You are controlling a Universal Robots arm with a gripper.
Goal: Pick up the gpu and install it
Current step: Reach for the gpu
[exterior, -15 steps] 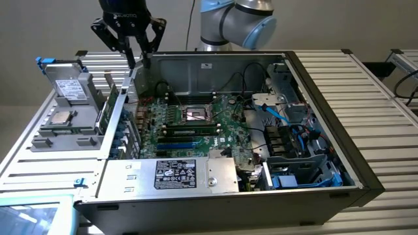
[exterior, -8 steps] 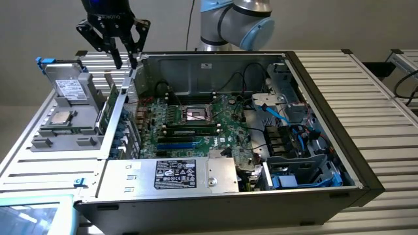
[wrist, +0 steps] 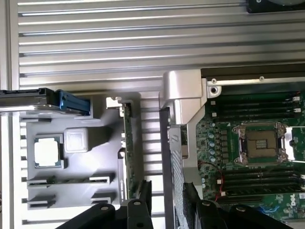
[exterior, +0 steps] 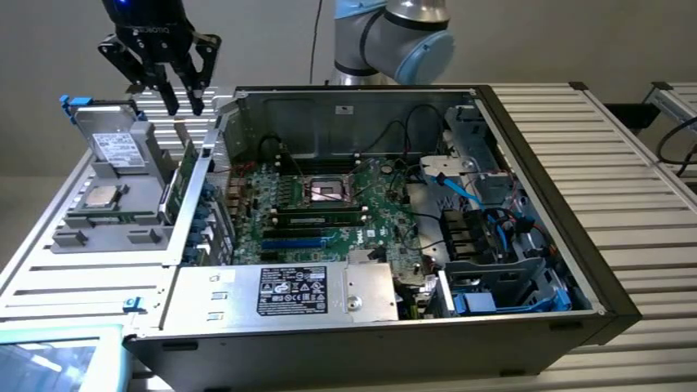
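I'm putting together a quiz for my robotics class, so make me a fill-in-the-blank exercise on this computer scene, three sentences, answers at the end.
1. The gripper holds nothing, and its jaws are ____.
2. The gpu stands in the gray holder on its thin green ____.
3. The silver processor chip lies in the holder, so the processor socket on the motherboard is ____.

Missing words: open; edge; empty.
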